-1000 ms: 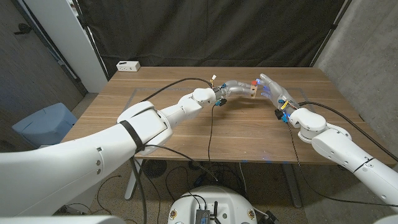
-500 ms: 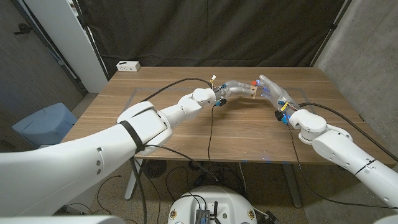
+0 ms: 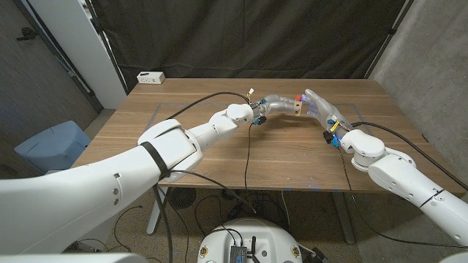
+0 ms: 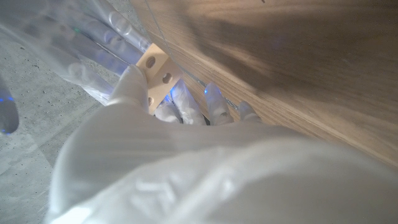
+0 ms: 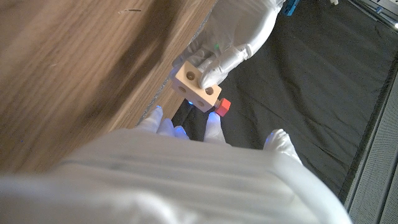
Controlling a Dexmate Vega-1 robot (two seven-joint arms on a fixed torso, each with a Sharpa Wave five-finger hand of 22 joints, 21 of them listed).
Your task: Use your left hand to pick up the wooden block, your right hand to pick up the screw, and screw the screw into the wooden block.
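The left hand (image 3: 272, 103) is clamped on the wooden block (image 3: 297, 107), held up above the counter (image 3: 219, 146) toward its far side, at about 1 o'clock from the middle. In the right wrist view the block (image 5: 198, 87) shows holed faces, with the red screw (image 5: 222, 107) touching one face and its head standing out from the block's end. The right hand (image 3: 320, 107) sits just at 3 o'clock of the block, fingers open by the screw's end; they do not pinch it.

The turning does not seem to be under way. It depends on the screw's axis staying in line with the hole, which runs roughly across the line from one hand to the other.

At 10 o'clock, well apart, lies a white power strip (image 3: 151, 77). Nothing stands between the hands.
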